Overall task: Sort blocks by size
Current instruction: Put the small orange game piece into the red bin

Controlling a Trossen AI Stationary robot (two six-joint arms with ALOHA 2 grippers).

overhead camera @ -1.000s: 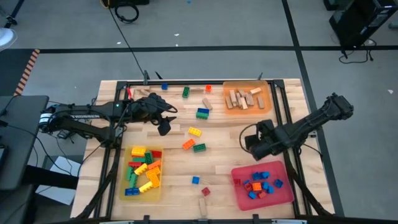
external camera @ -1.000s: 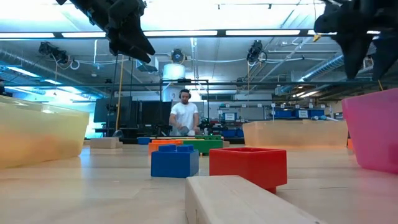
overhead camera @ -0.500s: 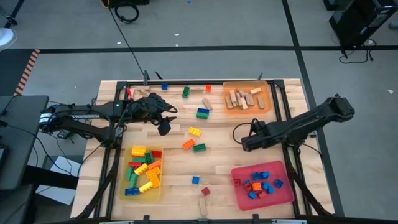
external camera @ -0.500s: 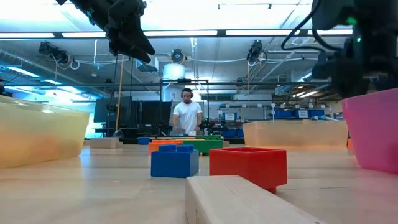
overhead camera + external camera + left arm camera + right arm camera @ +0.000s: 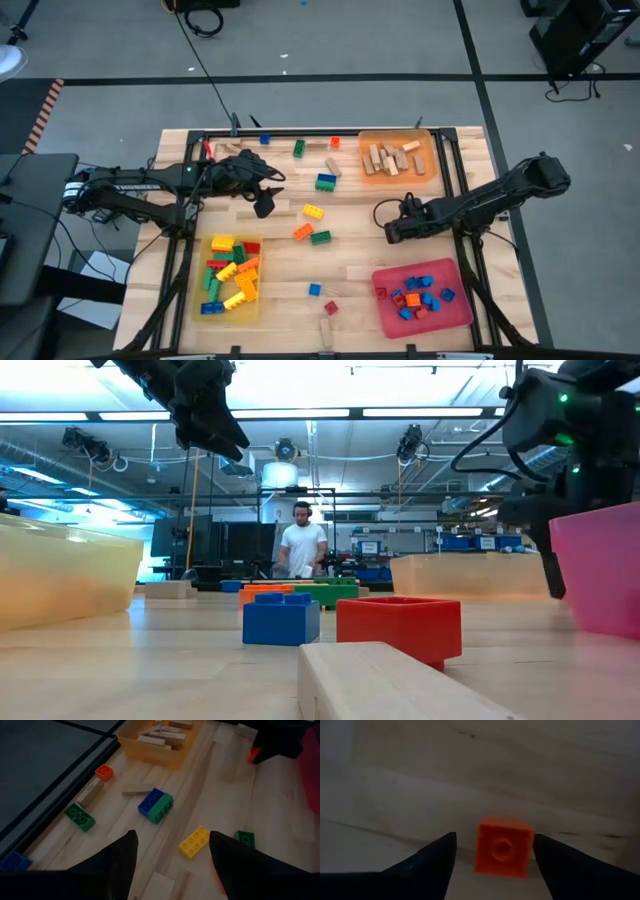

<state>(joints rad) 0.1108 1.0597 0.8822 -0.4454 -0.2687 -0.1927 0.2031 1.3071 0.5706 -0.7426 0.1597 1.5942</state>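
A small orange block [image 5: 502, 849] lies flat on the table, hollow underside up. My right gripper [image 5: 494, 836] is open and points down over it, one finger on each side; whether a finger touches it, I cannot tell. From above, the right gripper [image 5: 392, 232] hides that block. My left gripper [image 5: 265, 205] hangs open and still above the table's far left part, with nothing between its fingers [image 5: 131, 845]. Loose blocks lie mid-table: a blue-green pair [image 5: 326, 182], a yellow one [image 5: 313, 211], an orange one [image 5: 302, 232] and a green one [image 5: 320, 237].
A yellow tray [image 5: 205, 308] at the near left holds large bricks. An orange tray [image 5: 397, 175] at the far right holds wooden pieces. A red tray [image 5: 440, 318] at the near right holds small bricks. More blocks lie near the front edge [image 5: 326, 333] and along the far edge [image 5: 298, 148].
My right gripper has come down toward the table and shifted toward the table's left edge, tipping to point more steeply down; it now stands low over the small orange block.
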